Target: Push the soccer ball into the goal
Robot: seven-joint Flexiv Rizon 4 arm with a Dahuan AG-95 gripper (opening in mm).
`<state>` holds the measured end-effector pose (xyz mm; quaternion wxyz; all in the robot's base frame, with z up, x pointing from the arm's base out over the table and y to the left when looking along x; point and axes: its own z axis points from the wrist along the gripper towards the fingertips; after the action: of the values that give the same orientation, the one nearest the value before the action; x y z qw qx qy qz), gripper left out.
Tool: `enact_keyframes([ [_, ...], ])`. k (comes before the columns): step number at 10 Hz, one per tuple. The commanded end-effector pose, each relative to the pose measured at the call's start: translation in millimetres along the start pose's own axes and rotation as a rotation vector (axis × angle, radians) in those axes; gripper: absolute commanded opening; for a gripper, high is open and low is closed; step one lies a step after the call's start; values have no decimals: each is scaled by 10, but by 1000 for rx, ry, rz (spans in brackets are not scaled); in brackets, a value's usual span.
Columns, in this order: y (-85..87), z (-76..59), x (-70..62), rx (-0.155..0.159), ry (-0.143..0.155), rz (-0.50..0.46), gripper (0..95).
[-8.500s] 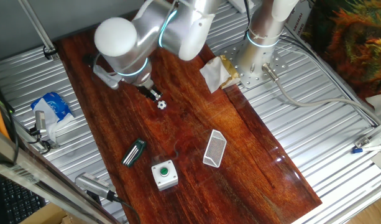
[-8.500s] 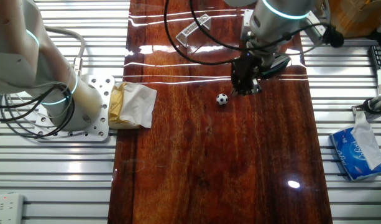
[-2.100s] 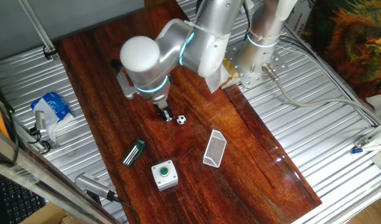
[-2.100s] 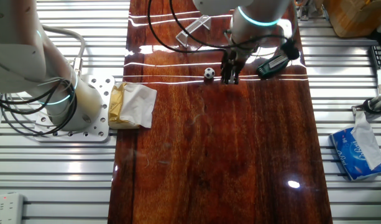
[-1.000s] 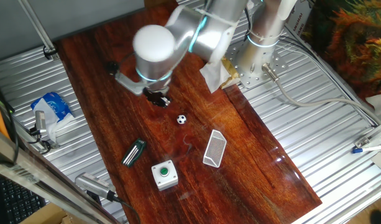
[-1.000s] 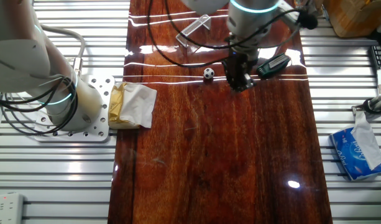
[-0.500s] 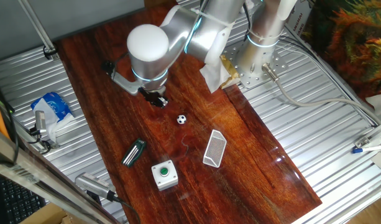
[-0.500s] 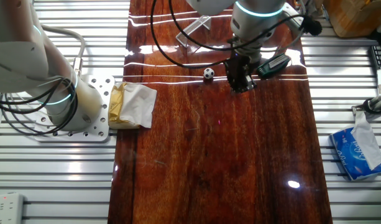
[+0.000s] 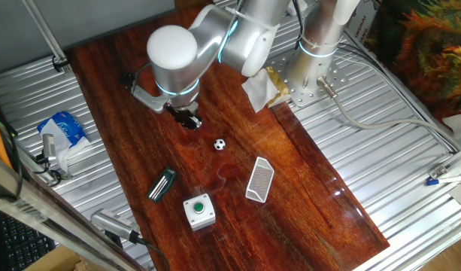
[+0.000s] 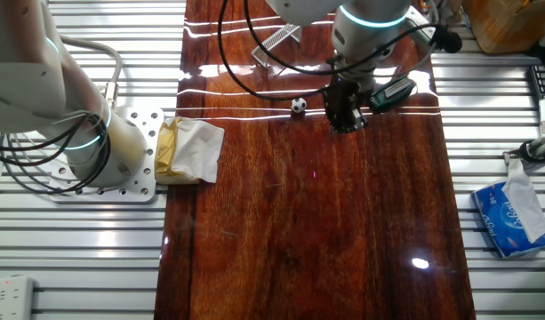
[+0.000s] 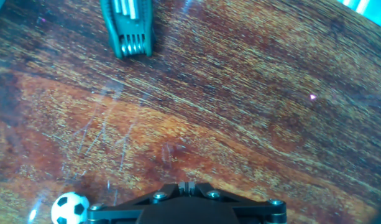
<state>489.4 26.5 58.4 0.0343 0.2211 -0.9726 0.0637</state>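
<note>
The soccer ball (image 9: 219,144) is a tiny white ball with black patches on the wooden table; it also shows in the other fixed view (image 10: 298,106) and at the hand view's bottom left (image 11: 69,208). The goal (image 9: 259,179), a small white mesh frame, lies beyond the ball; in the other fixed view it sits at the far edge (image 10: 276,41). My gripper (image 9: 189,120) (image 10: 345,118) is shut and empty, low over the table, a short way from the ball on the side away from the goal. In the hand view its closed tips (image 11: 188,185) show at the bottom.
A dark green-striped clip-like bar (image 9: 162,184) (image 11: 128,27) and a white box with a green button (image 9: 199,210) lie near the table's front. A crumpled paper (image 9: 261,88) sits by the arm base. A blue tissue pack (image 9: 62,129) lies off the wood.
The gripper has pulled back from the ball over the last two seconds and shifted slightly in the last half second. The ball stays where it stopped.
</note>
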Motion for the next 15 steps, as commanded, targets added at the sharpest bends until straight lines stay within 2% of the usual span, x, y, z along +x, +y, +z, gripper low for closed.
enact_keyframes([
  [1, 6, 8, -7, -16, 3, 43, 0],
  [3, 6, 8, -7, -35, 25, 89, 0],
  [4, 6, 8, -7, -43, 18, 51, 0],
  [10, 3, 8, -6, -49, 24, 91, 0],
  [12, -47, 59, 2, -57, 28, 117, 0],
  [14, -205, 147, 69, -110, 7, 119, 0],
  [15, -238, 173, 82, -116, 9, 128, 0],
])
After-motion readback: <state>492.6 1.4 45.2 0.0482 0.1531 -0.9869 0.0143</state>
